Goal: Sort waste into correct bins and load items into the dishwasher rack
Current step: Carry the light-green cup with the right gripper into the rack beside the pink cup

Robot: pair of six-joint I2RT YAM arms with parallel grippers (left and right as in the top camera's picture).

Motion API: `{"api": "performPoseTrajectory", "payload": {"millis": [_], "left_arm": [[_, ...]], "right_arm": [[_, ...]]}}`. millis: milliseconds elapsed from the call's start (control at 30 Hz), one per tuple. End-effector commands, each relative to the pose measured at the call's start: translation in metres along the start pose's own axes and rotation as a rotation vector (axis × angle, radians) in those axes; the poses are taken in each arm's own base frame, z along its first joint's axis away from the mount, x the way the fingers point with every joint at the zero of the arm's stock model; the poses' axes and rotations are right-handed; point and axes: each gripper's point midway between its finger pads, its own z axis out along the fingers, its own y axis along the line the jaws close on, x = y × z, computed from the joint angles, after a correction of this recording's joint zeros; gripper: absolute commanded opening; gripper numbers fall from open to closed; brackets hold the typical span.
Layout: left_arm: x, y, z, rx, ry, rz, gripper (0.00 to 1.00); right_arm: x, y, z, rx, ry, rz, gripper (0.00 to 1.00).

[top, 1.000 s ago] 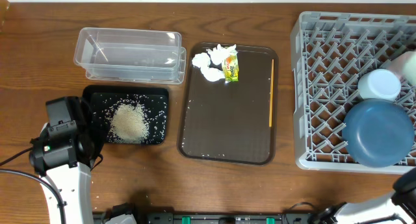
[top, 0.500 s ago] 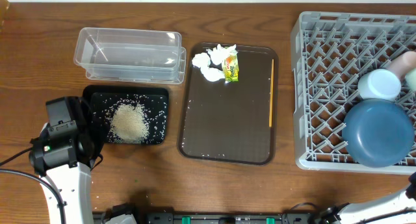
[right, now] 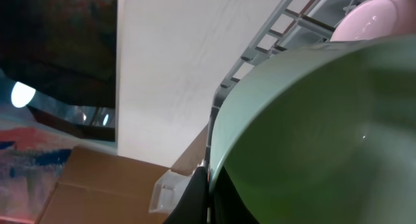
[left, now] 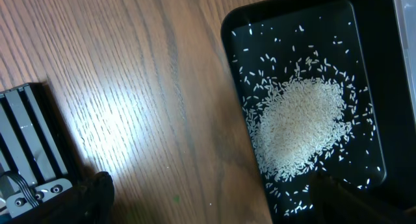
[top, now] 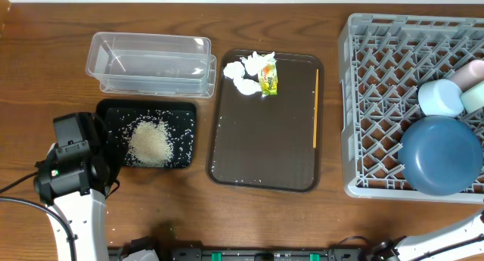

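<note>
Up close, the mint-green bowl (right: pixel 305 133) looks smooth, pale, glossy — thin-rimmed.

A brown wooden worktop (top: pixel 45 72) with a strong grain runs the whole width of the room's bench, glossy enough to throw back a bright patch of light in the left wrist view. In the middle of it lies a dark brown serving tray (top: pixel 261 144) with rounded corners and a raised rim, its long side running away from me. A black bar (top: pixel 227 254) with green fittings lines the near edge. Off to the back and left stand a plain white wall (right: pixel 175 55), a cardboard box (right: pixel 97 185) below it, and one small glowing light (right: pixel 23 93).
</note>
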Motion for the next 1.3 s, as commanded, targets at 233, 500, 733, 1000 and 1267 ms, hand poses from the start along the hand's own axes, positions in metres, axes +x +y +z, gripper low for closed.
{"api": "performPoseTrajectory", "payload": {"millis": [233, 500, 733, 1000, 1267], "left_arm": [[-0.004, -0.002, -0.004, 0.01, -0.007, -0.002, 0.97], [-0.004, -0.002, -0.004, 0.01, -0.007, -0.002, 0.97], [-0.004, -0.002, -0.004, 0.01, -0.007, -0.002, 0.97], [-0.004, -0.002, -0.004, 0.01, -0.007, -0.002, 0.97], [-0.004, -0.002, -0.004, 0.01, -0.007, -0.002, 0.97]], "right_arm": [[-0.004, -0.04, -0.033, 0.303, -0.088, 0.181, 0.04], [-0.012, -0.025, -0.07, 0.507, -0.189, 0.209, 0.17], [-0.025, 0.031, -0.087, 0.585, -0.3, 0.134, 0.66], [-0.029, 0.086, -0.073, 0.642, -0.36, 0.002, 0.58], [-0.027, 0.032, -0.054, 1.054, -0.317, -0.12, 0.01]]}}
